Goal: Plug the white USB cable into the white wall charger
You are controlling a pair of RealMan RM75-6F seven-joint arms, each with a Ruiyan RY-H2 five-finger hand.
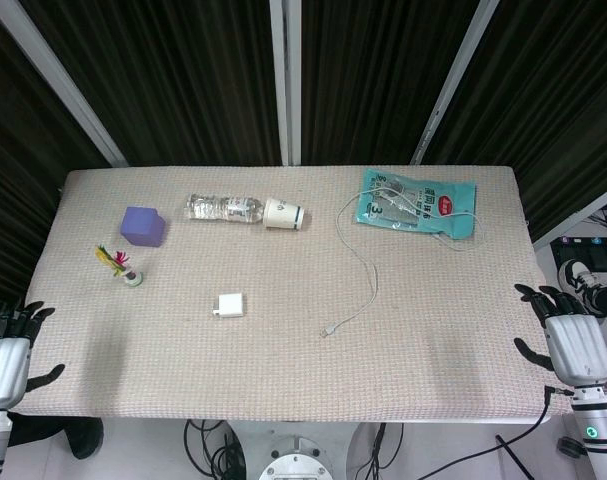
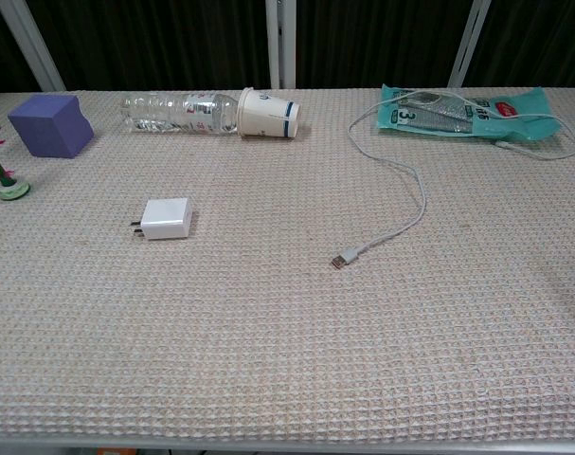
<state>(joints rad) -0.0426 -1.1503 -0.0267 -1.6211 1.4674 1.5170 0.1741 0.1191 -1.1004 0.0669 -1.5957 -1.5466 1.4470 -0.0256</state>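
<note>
Fingers spread and empty on my left hand (image 1: 5, 357) and right hand (image 1: 573, 345); white wall charger (image 2: 166, 218) and white USB cable (image 2: 401, 204) apart; teal pouch (image 2: 467, 112) print unreadable.

Head view overhead, chest view low; both share table (image 1: 283, 370).

- Your worktop (image 1: 283, 380) wears a beige woven cover.
- Behind the worktop you have black pleated curtains (image 1: 183, 70), split by pale metal posts (image 1: 286, 80).
- Below its front edge, black cables (image 1: 208, 450) trail over a pale floor.
</note>
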